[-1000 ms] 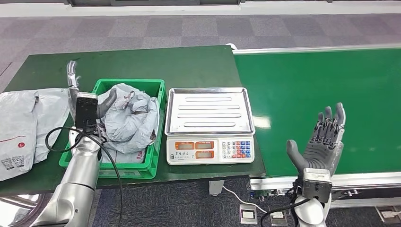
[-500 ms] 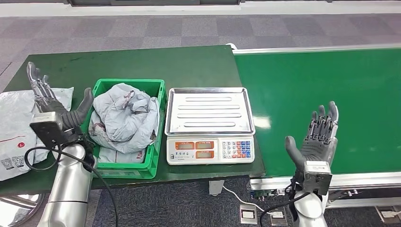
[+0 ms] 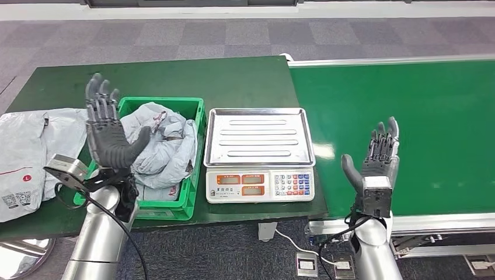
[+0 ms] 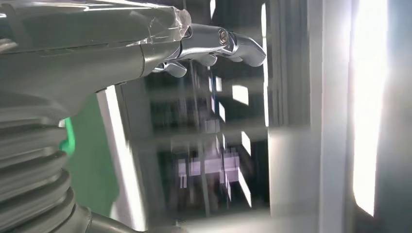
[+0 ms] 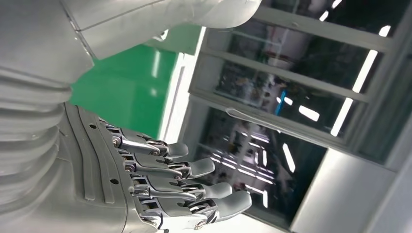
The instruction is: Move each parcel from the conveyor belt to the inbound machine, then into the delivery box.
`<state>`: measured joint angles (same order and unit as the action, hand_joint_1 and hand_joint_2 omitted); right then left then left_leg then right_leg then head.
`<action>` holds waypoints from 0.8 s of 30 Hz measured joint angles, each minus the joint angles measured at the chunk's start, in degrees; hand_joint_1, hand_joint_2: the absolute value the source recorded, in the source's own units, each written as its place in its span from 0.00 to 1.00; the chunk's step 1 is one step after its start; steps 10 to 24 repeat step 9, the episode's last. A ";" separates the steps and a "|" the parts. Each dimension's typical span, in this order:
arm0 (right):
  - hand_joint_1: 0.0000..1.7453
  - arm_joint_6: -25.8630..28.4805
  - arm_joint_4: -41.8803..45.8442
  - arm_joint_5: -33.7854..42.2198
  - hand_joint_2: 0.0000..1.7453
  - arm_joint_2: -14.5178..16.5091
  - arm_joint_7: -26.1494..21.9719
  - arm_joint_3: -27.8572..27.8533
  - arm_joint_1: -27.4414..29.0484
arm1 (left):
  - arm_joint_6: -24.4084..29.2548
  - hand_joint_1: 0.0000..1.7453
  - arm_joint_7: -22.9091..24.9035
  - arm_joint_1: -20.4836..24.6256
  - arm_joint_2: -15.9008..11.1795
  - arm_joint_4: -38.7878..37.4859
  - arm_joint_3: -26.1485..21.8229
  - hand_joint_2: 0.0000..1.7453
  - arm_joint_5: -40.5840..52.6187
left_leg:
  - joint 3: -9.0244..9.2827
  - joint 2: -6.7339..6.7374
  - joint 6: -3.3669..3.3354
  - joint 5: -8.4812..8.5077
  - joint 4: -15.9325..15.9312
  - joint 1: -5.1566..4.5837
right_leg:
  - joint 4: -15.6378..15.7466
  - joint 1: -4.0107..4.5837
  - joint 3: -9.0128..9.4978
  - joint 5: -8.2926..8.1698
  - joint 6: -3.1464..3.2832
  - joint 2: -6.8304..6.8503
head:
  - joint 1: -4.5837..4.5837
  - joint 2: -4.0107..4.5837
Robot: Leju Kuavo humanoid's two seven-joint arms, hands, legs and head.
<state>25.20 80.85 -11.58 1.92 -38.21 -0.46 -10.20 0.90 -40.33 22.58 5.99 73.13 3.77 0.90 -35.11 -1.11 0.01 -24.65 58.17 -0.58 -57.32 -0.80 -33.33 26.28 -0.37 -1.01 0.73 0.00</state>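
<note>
Crumpled grey parcels [image 3: 162, 149] fill the green delivery box [image 3: 192, 175] on the dark green table. Beside it stands the inbound machine [image 3: 258, 154], a scale with a bare steel tray. The green conveyor belt [image 3: 408, 116] on the right carries no parcel in view. My left hand [image 3: 108, 133] is raised over the box's left edge, fingers spread, holding nothing. My right hand [image 3: 376, 157] is raised over the belt's near edge, fingers spread and empty. Each wrist view shows only its own hand [image 4: 214, 43] [image 5: 165, 189] against windows and ceiling lights.
Flat grey mailer bags [image 3: 29, 157] lie on the table left of the box. A cable loops from my left wrist [image 3: 76, 186]. Floor sockets [image 3: 306, 263] sit below the table's front edge.
My left hand has swung right and forward to above the box's left edge, fingers pointing up. My right hand has drifted a little left and lower over the belt edge.
</note>
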 joint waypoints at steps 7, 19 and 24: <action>0.00 0.14 -14.96 3.41 1.00 1.54 -1.69 -0.36 -6.24 | -3.13 0.00 0.09 -0.82 3.33 -11.23 9.45 0.75 2.55 | -0.03 -0.02 -0.04 0.01 0.01 -0.08 | 0.03 -0.07 0.02 -0.05 -0.08 0.00 | 0.00 0.00; 0.00 1.81 -17.21 3.53 1.00 1.86 -1.82 -0.31 -6.62 | -4.41 0.00 0.09 -0.81 3.61 -13.56 10.87 0.67 1.51 | -0.04 -0.02 -0.04 0.01 0.01 -0.09 | 0.03 -0.07 0.01 -0.05 -0.08 0.00 | 0.00 0.00; 0.00 1.81 -17.21 3.53 1.00 1.86 -1.82 -0.31 -6.62 | -4.41 0.00 0.09 -0.81 3.61 -13.56 10.87 0.67 1.51 | -0.04 -0.02 -0.04 0.01 0.01 -0.09 | 0.03 -0.07 0.01 -0.05 -0.08 0.00 | 0.00 0.00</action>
